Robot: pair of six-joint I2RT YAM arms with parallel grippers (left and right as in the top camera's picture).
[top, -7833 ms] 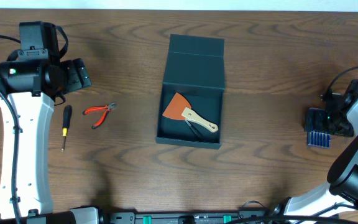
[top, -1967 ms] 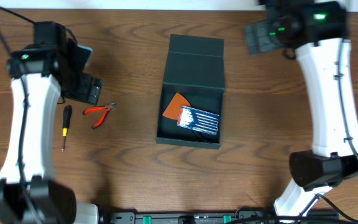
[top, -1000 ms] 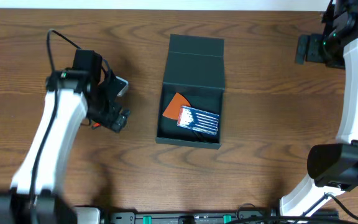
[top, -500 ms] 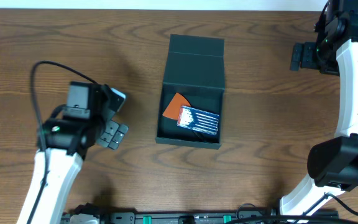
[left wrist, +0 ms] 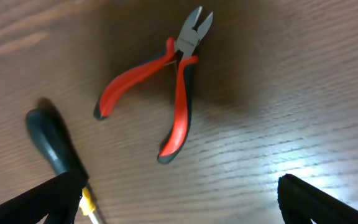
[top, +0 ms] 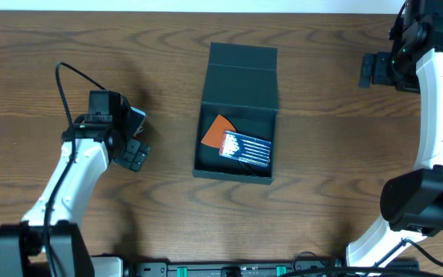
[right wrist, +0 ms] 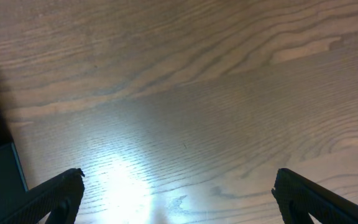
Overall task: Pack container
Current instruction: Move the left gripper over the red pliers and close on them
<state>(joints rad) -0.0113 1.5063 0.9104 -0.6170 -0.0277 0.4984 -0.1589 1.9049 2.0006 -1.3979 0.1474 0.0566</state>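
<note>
Container (top: 237,114) at table centre, flap lid folded back toward far edge, body open. Inside: orange scraper (top: 215,128) partly under blue-and-white card pack (top: 245,148); pack contents possibly small bits, too small to tell. Left gripper (top: 134,154) low over table (top: 321,208), left of container, jaws spread wide, holding nothing. Left wrist view: red-handled pliers (left wrist: 160,93) lie ahead of fingers, dark screwdriver handle (left wrist: 53,142) just beside one finger. Right gripper (top: 371,69) well right of container, wide open, nothing held, above wood.
</note>
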